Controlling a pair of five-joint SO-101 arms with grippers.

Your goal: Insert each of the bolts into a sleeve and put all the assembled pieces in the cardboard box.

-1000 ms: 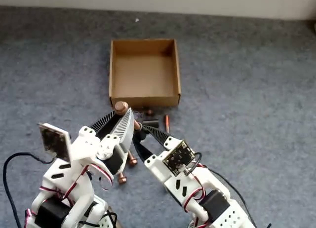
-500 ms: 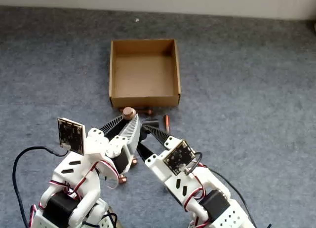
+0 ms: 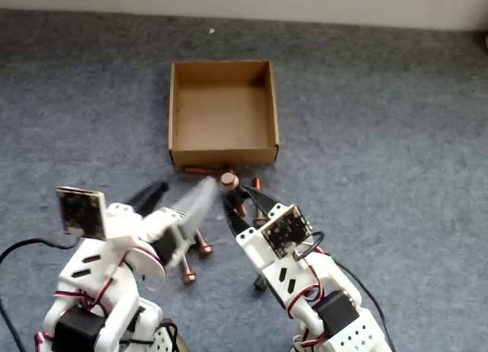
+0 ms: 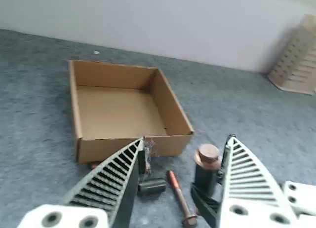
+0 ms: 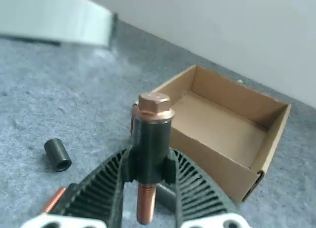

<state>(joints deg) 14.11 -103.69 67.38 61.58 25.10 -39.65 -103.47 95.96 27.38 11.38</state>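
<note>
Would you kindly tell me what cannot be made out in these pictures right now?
- High view: the left claw is blurred.
- High view: the left arm covers part of the loose bolts, so their count is unsure.
- Left wrist view: the right claw hides the lower end of the sleeve.
- Right wrist view: the picture edge cuts off the left claw.

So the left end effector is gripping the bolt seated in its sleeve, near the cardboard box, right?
No: the right end effector grips that bolt in its sleeve, near the cardboard box; the right wrist view shows it.
</note>
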